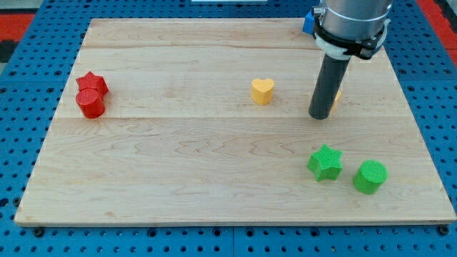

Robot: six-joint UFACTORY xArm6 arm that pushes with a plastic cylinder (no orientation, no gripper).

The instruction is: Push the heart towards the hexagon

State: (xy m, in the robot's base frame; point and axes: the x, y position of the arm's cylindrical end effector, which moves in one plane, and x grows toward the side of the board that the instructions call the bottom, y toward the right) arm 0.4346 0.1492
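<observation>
Rod-ended, the arm carries no gripper, so nothing spreads or pinches; my tip [320,116] rests on the desk [214,178], upright, at the view's right. Behind the rod peeks a yellow block [336,99], shape unclear, touching or just beside it. Left of the tip, apart, sits the yellow heart [263,91]. Below: green cylinder [370,176], green star [325,162]. Far left: red cylinder [91,103], red star [93,83], touching.

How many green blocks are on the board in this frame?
2, both near the view's bottom right: the green star and, just right of it, the green cylinder. My tip is above them; the rod may hide other blocks.
</observation>
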